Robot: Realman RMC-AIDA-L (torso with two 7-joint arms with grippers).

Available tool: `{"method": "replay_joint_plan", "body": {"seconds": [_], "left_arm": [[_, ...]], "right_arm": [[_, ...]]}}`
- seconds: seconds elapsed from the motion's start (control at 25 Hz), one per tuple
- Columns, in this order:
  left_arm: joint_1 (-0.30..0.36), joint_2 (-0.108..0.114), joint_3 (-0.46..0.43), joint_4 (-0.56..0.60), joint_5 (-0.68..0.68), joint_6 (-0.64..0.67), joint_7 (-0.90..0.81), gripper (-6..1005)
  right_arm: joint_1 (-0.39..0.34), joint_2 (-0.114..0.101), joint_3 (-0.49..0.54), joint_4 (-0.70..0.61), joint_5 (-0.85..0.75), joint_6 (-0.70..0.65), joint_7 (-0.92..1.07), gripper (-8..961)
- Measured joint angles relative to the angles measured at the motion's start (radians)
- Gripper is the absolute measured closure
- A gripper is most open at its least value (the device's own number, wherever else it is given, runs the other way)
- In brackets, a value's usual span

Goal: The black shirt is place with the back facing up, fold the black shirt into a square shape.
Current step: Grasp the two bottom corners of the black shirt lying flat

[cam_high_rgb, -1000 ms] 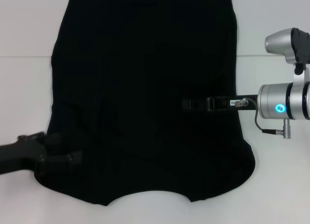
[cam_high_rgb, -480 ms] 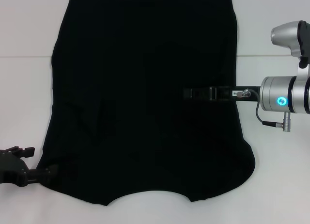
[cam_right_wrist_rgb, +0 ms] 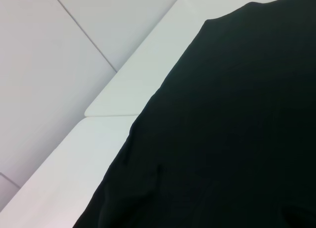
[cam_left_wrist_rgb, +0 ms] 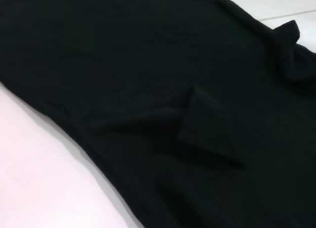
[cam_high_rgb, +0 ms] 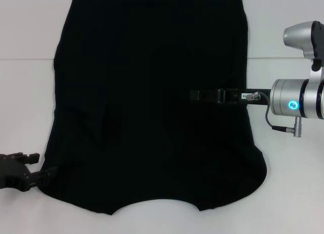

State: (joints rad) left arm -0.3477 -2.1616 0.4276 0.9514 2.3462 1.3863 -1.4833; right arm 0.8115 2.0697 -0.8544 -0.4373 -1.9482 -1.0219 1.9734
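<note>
We see shirt (cam_high_rgb: 152, 102) flat on table (cam_high_rgb: 25, 92). L gripper (cam_high_rgb: 43, 177) at shirt's near corner, R gripper (cam_high_rgb: 195, 96) over its middle; can't tell grip on either.

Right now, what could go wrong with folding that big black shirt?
The left gripper sits at the near left corner of the soft black cloth shirt; it could slip off or drag the cloth into wrinkles. The right gripper reaches over the shirt's middle and might snag it. A small fold already shows, so the square may come out uneven.
</note>
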Motion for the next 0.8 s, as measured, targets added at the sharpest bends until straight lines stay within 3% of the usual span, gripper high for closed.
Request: {"method": "replay_joint_plan", "body": {"seconds": [0.08, 0.52, 0.8], "left_arm": [[-0.001, 0.0, 0.0, -0.001, 0.0, 0.002, -0.002, 309], [0.005, -0.001, -0.003, -0.005, -0.008, -0.007, -0.004, 546], [0.005, -0.001, -0.004, -0.005, -0.012, 0.003, -0.023, 832]], "right_arm": [[0.0, 0.001, 0.0, 0.0, 0.0, 0.0, -0.007, 344], [-0.017, -0.007, 0.01, 0.0, 0.0, -0.004, -0.009, 358], [-0.027, -0.011, 0.01, -0.007, -0.002, -0.009, -0.01, 358]]}}
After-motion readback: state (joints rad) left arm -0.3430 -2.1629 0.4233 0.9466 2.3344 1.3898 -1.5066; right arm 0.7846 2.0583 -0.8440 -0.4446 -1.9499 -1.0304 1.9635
